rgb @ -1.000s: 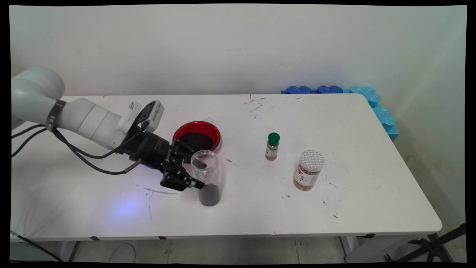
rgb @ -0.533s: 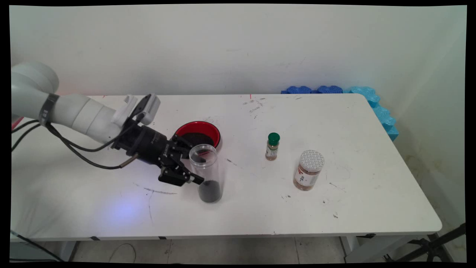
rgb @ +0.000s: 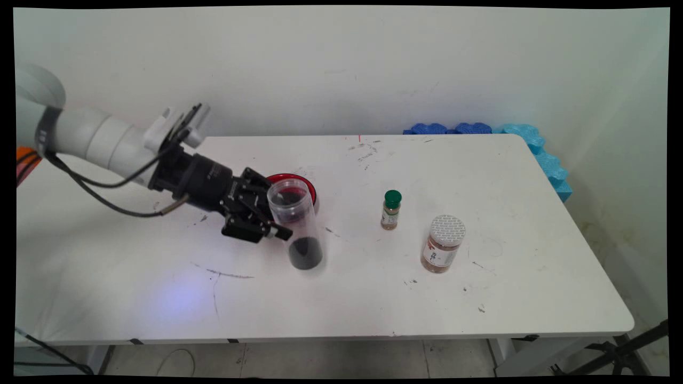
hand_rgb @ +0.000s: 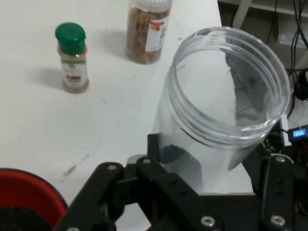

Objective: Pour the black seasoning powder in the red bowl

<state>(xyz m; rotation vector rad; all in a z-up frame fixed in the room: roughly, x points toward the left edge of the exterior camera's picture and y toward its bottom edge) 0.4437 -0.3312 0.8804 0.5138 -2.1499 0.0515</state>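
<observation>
A black end effector grips a clear jar with dark contents. Behind it sits a red bowl. Centre right on the white surface: a green-capped bottle and a white-lidded, red-labelled brown jar. Blue foam lies upper right.

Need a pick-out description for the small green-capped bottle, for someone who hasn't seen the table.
On the white table, look right of the red bowl and of the clear jar in the gripper. The small spice bottle stands there, left of a wider jar. Only it has a green cap.
</observation>
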